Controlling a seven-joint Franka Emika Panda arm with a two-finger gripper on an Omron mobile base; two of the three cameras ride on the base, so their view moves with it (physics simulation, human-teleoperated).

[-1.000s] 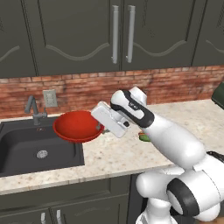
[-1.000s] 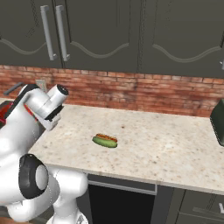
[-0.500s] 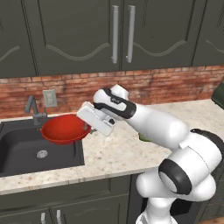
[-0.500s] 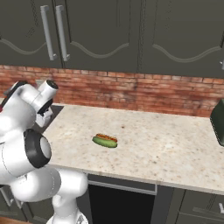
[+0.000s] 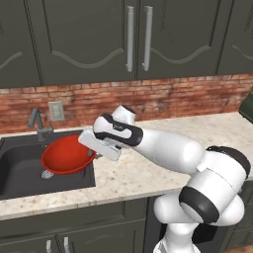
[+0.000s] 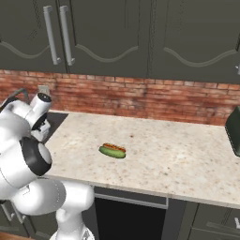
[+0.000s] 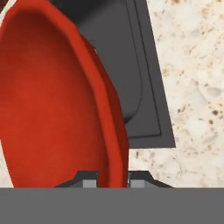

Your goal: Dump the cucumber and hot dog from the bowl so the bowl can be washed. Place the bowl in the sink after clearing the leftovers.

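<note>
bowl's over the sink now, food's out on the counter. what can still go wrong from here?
1. The gripper pinches the red bowl by its rim alone, with the bowl tilted, so it might slip or swing.
2. The bowl hangs over the sink beside the faucet; lowering could clip it.
3. Released from this height, it might land hard or on edge.

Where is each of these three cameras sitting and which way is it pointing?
Left base view: behind the arm to its left, facing the sink; white arm carries the bowl over it.
Right base view: behind to its right, facing the counter with the cucumber and hot dog; arm at left.
Hand view: on the hand, looking along the fingers pinching the bowl's rim.
Shared: bowl and sink appear in left base and hand views.
</note>
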